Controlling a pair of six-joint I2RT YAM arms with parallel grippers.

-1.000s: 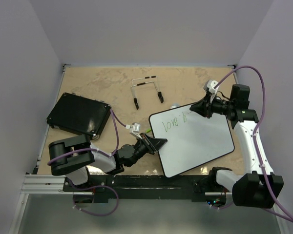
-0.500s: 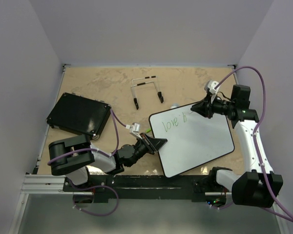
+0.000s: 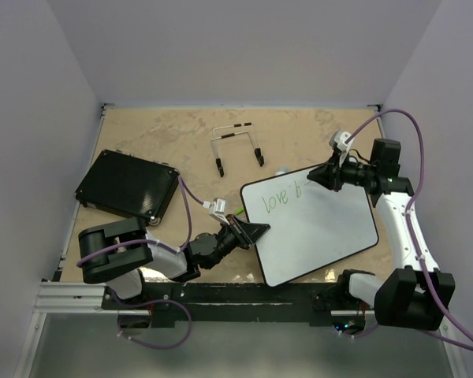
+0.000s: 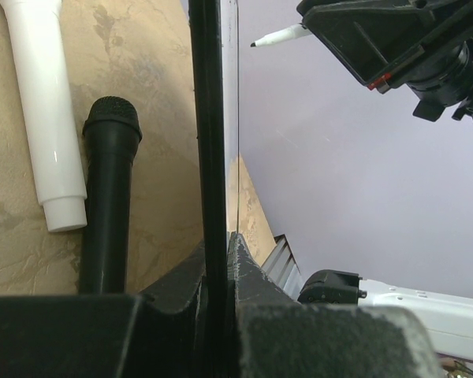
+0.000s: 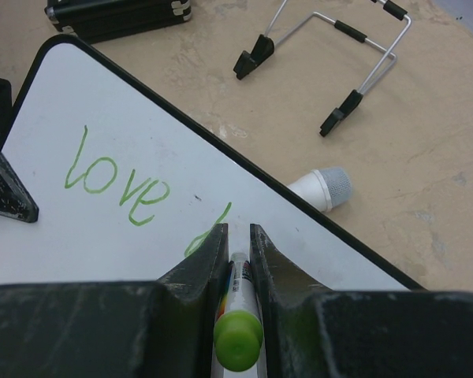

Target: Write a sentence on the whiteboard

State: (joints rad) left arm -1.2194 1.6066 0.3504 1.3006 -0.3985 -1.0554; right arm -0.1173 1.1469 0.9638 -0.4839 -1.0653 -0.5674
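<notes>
Right wrist: over right claw, clenched on green marker, tip at whiteboard just right of "love" in sentence; onward rightward along board's long axis; left claw clamped on board's edge.

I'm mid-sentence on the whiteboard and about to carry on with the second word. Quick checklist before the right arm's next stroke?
1. Board hold: ok. The left gripper is shut on the frame edge of the whiteboard.
2. Pen grip: ok. The marker sits between the shut jaws of the right gripper.
3. Tip on the board: cannot tell, it is hidden in the right wrist view.
4. The sentence so far: ok. "love" reads cleanly, and the next word is only one letter.
5. Bare board to write on: ok, past the letter and below.
6. The white microphone clear of the far edge: cannot tell, it lies right by it.
</notes>
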